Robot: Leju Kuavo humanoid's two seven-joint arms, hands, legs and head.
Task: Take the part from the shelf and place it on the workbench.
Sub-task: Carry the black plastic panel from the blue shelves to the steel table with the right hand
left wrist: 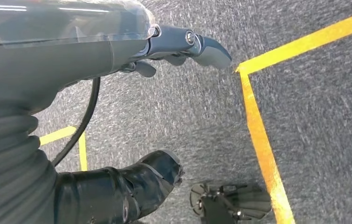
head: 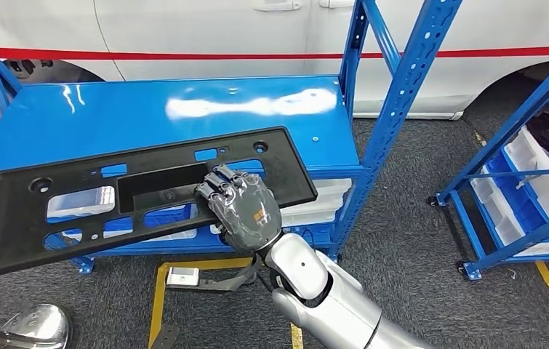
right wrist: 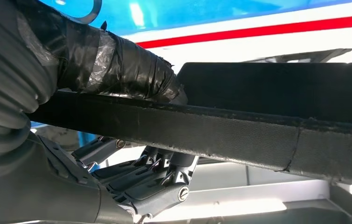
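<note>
Head view, part: a long flat black plastic panel [head: 140,196] with rectangular cut-outs and round holes is hanging tilted over the front edge of the glossy blue metal shelf top [head: 111,116], its left end dipping lowest.
Head view, right hand: the grey many-fingered right hand [head: 238,207] is gripping the panel's near edge, fingers lying over its upper face.
Head view, surroundings: blue perforated uprights [head: 402,94] are standing to the right; a white vehicle body with a red stripe [head: 475,43] is sitting behind; a second blue rack with white bins [head: 526,182] is standing further right.
Left wrist view, left hand: the left hand [left wrist: 183,46] is hanging over grey carpet [left wrist: 314,116] marked with yellow tape lines [left wrist: 260,140], fingers loosely extended and holding nothing.
Right wrist view, grip: the taped thumb [right wrist: 127,70] is pressing one face of the panel's edge [right wrist: 211,133], and the darker fingers [right wrist: 164,177] are curling against the opposite face.
</note>
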